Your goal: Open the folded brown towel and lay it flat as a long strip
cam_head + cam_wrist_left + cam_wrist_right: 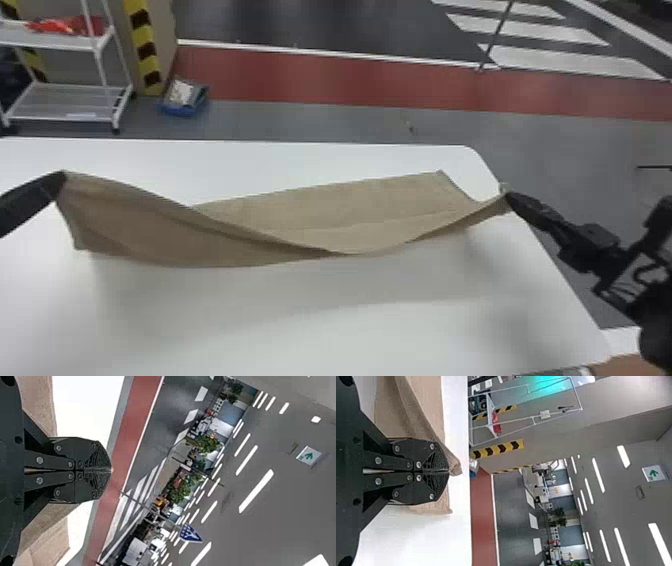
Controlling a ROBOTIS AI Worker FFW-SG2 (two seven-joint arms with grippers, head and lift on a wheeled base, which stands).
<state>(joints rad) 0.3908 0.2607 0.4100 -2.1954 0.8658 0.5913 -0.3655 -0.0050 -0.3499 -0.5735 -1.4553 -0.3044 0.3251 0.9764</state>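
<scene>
In the left wrist view we note a green sign [308,455] bearing an arrow and a blue sign [191,533] with white marks. In the head view, a blue bin [183,111] on the floor contains pale items [180,92]; a white cart [65,43] carries red material [70,25] on its upper shelf.

We locate the brown towel [320,215] spanning the far part of the white tabletop [320,340], its two ends raised and its middle sagging. Its flat rear section extends toward the far right corner. The left gripper [61,181] has its jaws pressed together on one towel corner; the right gripper [507,197], near the right edge, pinches the opposite end, with cloth projecting past the fingertips.

Beyond the tabletop we observe grey floor, a red strip [320,77] and a yellow-and-black striped post [145,47].
</scene>
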